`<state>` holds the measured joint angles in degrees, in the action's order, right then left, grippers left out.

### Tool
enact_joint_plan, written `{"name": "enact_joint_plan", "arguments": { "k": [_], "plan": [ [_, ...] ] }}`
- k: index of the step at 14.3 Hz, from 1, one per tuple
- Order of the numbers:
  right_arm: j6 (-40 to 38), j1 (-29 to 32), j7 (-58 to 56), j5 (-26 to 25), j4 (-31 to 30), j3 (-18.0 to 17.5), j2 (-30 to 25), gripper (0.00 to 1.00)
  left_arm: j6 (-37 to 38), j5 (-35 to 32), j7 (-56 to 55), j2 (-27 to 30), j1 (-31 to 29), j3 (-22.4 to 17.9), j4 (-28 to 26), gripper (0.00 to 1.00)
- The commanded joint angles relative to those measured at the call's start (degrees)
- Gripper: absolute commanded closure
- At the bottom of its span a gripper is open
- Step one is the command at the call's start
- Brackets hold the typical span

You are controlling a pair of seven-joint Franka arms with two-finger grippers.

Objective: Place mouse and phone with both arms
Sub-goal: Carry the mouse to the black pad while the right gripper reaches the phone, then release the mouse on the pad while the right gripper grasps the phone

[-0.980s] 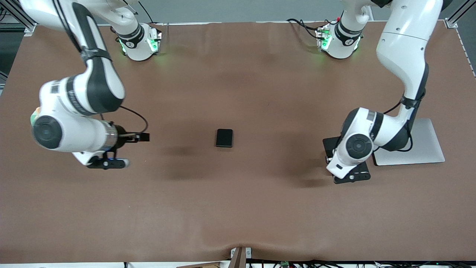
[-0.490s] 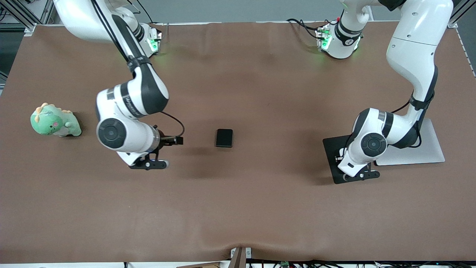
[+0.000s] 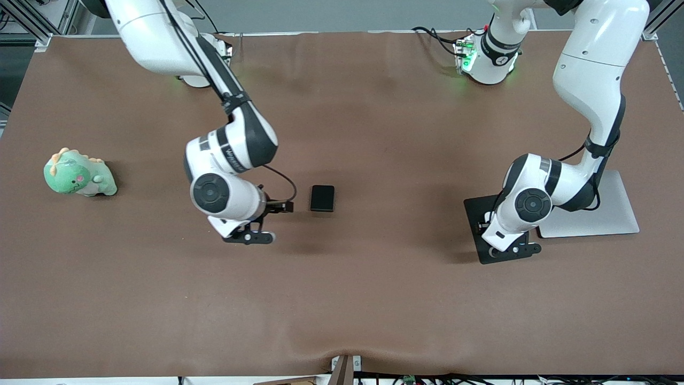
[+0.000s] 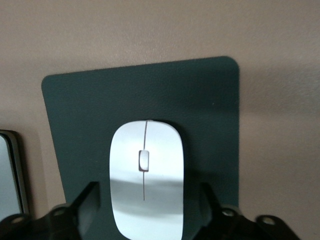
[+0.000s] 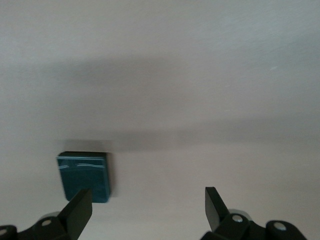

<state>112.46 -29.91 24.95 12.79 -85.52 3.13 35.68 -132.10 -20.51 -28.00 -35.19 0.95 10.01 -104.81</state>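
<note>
Resting on the matte black pad [image 4: 150, 95], glossy oval mouse [image 4: 146, 175] sits between the spread left gripper [image 4: 145, 205] fingers, ungripped. Right gripper [image 5: 149, 210], wide and empty, hovers near the rounded black phone [image 5: 84, 176].

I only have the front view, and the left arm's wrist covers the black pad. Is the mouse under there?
Observer: Yes, the mouse lies flat on the mouse pad.
Operator: Is the left gripper clamped on it?
Observer: No, it is open, with a gap between each finger and the mouse.
Operator: Is the right gripper lined up on the phone?
Observer: No. It is open over bare table, and the phone sits by one finger, not between them.
</note>
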Motion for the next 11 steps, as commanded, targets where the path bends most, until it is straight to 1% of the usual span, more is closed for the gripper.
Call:
{"name": "enact_joint_plan", "arguments": {
  "k": [1, 2, 4, 6, 9, 11],
  "plan": [
    [2.6, -1.6, 3.3, 2.1, 0.4, -0.4, 1.2, 0.00, 0.5, -0.5, -0.6, 4.0, 0.3, 0.8, -0.5, 0.00],
    [3.7, -2.7, 4.2, 2.1, 0.3, -0.4, 1.6, 0.00, 1.8, -0.3, -0.6, 5.1, 0.0, 2.4, 0.4, 0.00],
    [5.8, -4.2, 6.2, 2.1, 0.3, -0.4, 2.8, 0.00, 7.6, -0.2, -0.5, 7.1, -0.2, 4.1, 4.6, 0.00],
    [8.2, -5.9, 8.2, 2.1, 0.1, -0.4, 4.2, 0.00, 13.4, -0.2, -0.3, 9.2, -0.2, 4.8, 8.8, 0.00],
    [11.5, -7.6, 9.1, 1.9, 0.0, -0.3, 6.2, 0.00, 20.2, -0.1, 1.7, 14.1, -0.2, 5.6, 12.5, 0.00],
    [15.9, -8.9, 9.0, 1.6, -1.8, -0.3, 7.4, 0.00, 24.9, 2.6, 5.3, 17.3, -0.3, 5.8, 14.5, 0.00]
  ]
}}
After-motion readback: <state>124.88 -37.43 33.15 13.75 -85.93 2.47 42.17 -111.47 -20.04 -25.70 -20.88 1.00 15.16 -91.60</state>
